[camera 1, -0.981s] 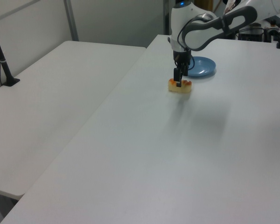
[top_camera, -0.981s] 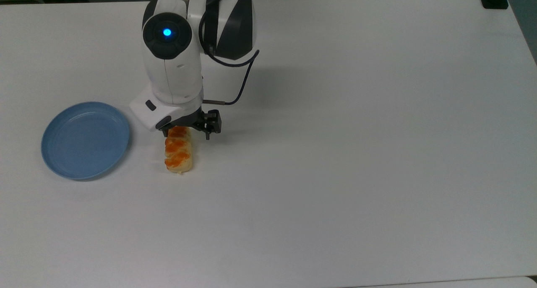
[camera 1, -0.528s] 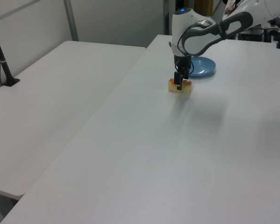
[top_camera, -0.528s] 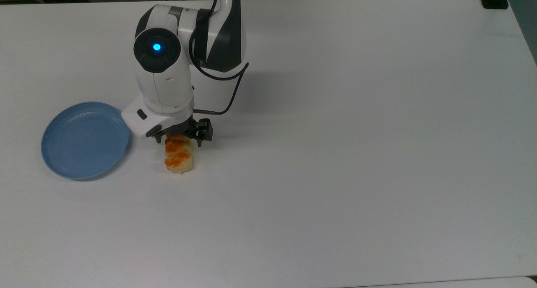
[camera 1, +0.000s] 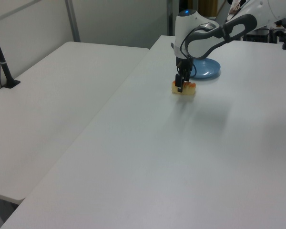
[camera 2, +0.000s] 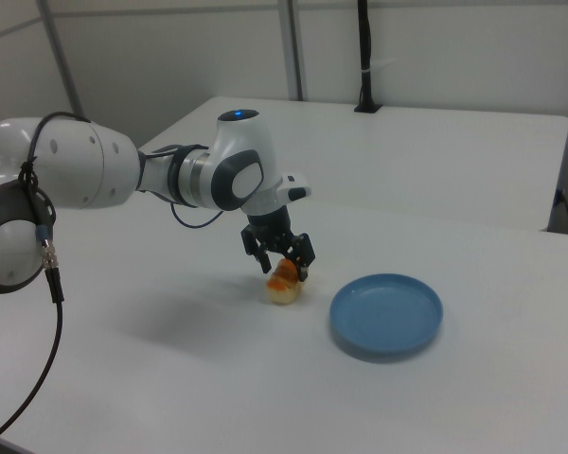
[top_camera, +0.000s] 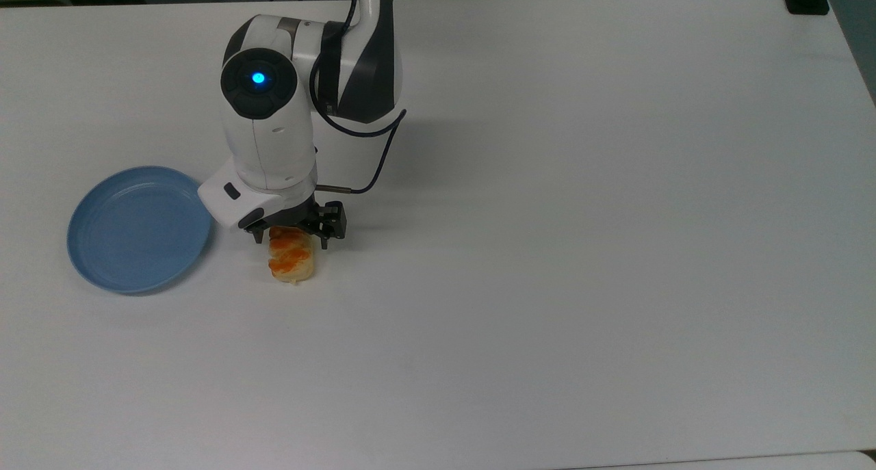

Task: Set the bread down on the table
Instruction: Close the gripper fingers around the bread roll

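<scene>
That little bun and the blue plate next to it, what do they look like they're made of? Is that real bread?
The bread: pale yellow with glossy orange-brown patches; its even colours and sheen hint at a plastic or foam replica, though real glazed bread cannot be ruled out. The blue plate: one uniform light blue with a smooth, faintly shiny surface and a thin raised rim, so probably moulded plastic or melamine.

I see the bread lying on the table, directly beneath my gripper, whose open fingers straddle its far end. The plate sits on the top view's left of the gripper, near but apart.
</scene>
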Motion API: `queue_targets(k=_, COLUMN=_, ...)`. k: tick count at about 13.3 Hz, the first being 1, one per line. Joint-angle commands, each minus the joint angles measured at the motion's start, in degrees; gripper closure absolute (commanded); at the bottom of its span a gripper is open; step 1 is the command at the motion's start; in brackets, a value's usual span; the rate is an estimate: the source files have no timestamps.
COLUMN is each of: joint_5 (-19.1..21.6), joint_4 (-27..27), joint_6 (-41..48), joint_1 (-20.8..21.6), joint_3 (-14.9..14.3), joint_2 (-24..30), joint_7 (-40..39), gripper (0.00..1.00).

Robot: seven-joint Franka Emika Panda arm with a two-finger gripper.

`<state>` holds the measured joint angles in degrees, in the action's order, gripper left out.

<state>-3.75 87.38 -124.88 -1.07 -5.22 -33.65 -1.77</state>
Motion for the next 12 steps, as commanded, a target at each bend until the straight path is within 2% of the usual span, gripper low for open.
queue_targets(k=1, joint_5=-0.7, joint_4=0.2, joint_6=-0.8, joint_1=0.4, joint_3=-0.2, joint_2=0.0, joint_7=0.8, gripper=0.19)
queue_targets(k=2, joint_5=-0.7, joint_4=0.2, joint_6=-0.8, joint_1=0.4, joint_3=-0.2, joint_2=0.1, joint_7=0.7, gripper=0.22)
queue_targets(k=4, joint_5=-0.7, joint_4=0.2, joint_6=-0.8, joint_1=0.4, joint_3=-0.2, joint_2=0.0, joint_7=0.5, gripper=0.33)
queue_targets(k=5, joint_5=-0.7, joint_4=0.3, joint_6=-0.8, joint_1=0.4, joint_3=-0.2, joint_2=0.1, joint_7=0.4, gripper=0.44)
queue_targets(k=7, joint_5=-0.6, joint_4=0.3, joint_6=-0.7, joint_1=0.4, joint_3=-0.2, joint_2=0.1, joint_7=0.3, gripper=0.59)
queue_targets(k=8, joint_5=-0.6, joint_4=0.1, joint_6=-0.4, joint_1=0.4, joint_3=-0.2, joint_2=0.3, joint_7=0.3, gripper=0.62)
queue_targets(k=12, joint_5=-0.2, joint_4=-0.2, joint_6=1.1, joint_1=1.0, joint_3=0.2, joint_2=1.5, joint_7=2.1, gripper=0.62)
